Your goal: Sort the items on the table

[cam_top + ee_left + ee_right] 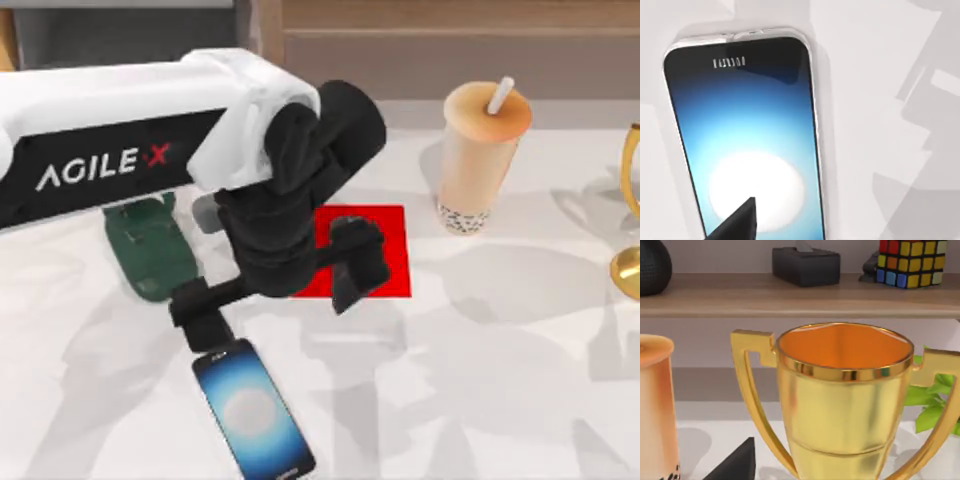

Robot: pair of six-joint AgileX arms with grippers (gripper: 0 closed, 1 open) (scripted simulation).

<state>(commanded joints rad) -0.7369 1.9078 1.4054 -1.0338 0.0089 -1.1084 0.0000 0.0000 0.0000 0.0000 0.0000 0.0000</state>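
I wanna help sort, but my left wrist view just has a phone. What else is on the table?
Observer: A peach cup with a straw stands at the table's far side.
Operator: Anything red?
Observer: A red mat lies flat, partly hidden by the left gripper, which hangs by the phone's far end.
Operator: And the other arm?
Observer: The right gripper faces a gold trophy at the right edge.

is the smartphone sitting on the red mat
No, in the top view the smartphone lies flat on the white table, well apart from the red mat.
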